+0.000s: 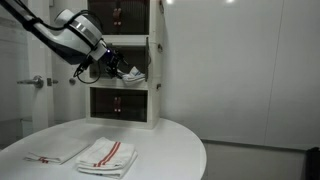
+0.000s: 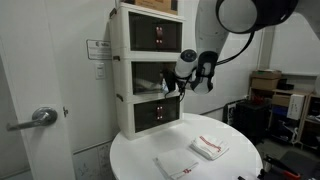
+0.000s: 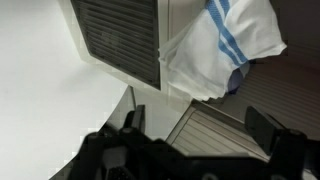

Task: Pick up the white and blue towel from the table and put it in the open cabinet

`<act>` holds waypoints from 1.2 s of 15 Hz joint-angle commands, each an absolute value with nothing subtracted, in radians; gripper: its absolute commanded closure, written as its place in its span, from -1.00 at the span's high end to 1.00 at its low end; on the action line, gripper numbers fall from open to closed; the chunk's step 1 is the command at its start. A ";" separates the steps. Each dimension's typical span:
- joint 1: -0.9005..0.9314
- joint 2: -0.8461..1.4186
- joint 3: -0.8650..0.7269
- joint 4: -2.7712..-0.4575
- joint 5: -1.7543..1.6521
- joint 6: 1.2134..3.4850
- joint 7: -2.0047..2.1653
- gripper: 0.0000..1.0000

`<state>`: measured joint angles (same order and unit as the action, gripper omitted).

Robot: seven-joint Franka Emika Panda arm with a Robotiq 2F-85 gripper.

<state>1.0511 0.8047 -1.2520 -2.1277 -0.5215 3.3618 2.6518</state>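
Note:
The white and blue towel (image 3: 225,40) lies bunched at the opening of the middle cabinet (image 1: 128,48), partly over its edge; it also shows in an exterior view (image 1: 131,73). My gripper (image 3: 200,130) is open and empty, just back from the towel. In both exterior views the gripper (image 1: 106,68) (image 2: 188,76) hovers at the cabinet's (image 2: 140,75) open front, well above the round white table (image 1: 160,135) (image 2: 150,150). The cabinet's side-hinged door is hard to make out.
Two folded white towels with red stripes (image 1: 108,153) (image 1: 55,152) lie on the table, also seen in an exterior view (image 2: 208,147) (image 2: 178,163). Dark-fronted units (image 1: 122,14) (image 1: 120,102) sit above and below the cabinet. A door handle (image 2: 38,117) is nearby.

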 commanded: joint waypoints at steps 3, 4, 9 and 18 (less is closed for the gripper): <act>1.063 1.005 -1.208 -2.189 -0.086 3.511 2.413 1.00; 1.038 0.985 -1.160 -2.183 -0.010 3.453 2.337 1.00; 1.021 0.970 -1.111 -2.187 0.111 3.467 2.216 1.00; 0.945 0.976 -1.030 -2.111 0.284 3.634 2.064 1.00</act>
<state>1.0213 0.9927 -1.1029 -2.1729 0.1767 3.5142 2.1978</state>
